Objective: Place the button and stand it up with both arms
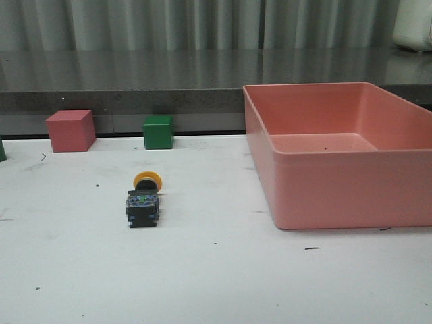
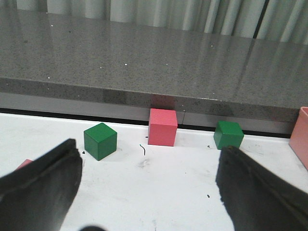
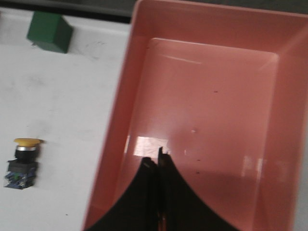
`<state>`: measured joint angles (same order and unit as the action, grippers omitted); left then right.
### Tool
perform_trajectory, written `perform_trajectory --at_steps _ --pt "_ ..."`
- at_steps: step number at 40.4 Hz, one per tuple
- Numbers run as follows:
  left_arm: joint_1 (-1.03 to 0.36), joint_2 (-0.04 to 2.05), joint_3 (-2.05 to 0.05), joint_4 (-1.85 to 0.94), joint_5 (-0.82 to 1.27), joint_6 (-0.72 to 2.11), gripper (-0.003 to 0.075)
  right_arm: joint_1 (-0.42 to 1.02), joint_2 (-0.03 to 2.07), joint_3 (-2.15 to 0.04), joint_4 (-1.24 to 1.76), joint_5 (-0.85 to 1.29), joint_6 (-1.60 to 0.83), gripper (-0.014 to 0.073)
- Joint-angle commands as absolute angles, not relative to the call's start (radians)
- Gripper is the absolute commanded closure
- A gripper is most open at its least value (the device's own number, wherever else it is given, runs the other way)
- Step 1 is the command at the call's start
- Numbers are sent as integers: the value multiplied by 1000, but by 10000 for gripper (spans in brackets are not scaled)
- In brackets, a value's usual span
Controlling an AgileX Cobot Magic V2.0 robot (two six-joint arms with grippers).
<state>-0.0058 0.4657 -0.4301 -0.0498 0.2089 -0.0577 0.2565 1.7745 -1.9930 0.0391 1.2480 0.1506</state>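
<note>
From my station I count one push-button (image 1: 144,200) lying on the white surface (image 1: 202,283). One pink bin (image 1: 341,152) sits on it as well. Green cubes: two show in the left wrist view, one (image 2: 100,140) and another (image 2: 228,134); a sliver of green at the front view's left edge may be one of them. One pink cube (image 2: 162,126) shows whole, plus a pink corner (image 2: 25,164) I can't identify. Tools: two, the left tool (image 2: 149,192) and the right tool (image 3: 158,166).
</note>
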Motion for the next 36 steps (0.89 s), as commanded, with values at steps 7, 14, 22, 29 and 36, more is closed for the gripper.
perform_trajectory --at_steps 7,14,22,29,36 --pt "-8 478 -464 -59 135 -70 173 126 1570 -1795 37 1303 94 655" --pt "-8 478 -464 -59 135 -70 174 120 1400 -1519 37 1168 67 655" --pt "-8 478 -464 -59 135 -70 174 122 1173 -1152 38 921 65 655" --pt "-8 478 -464 -59 135 -70 173 122 937 -844 18 651 65 655" --pt "-8 478 -464 -59 135 -70 174 122 728 -601 14 477 65 655"
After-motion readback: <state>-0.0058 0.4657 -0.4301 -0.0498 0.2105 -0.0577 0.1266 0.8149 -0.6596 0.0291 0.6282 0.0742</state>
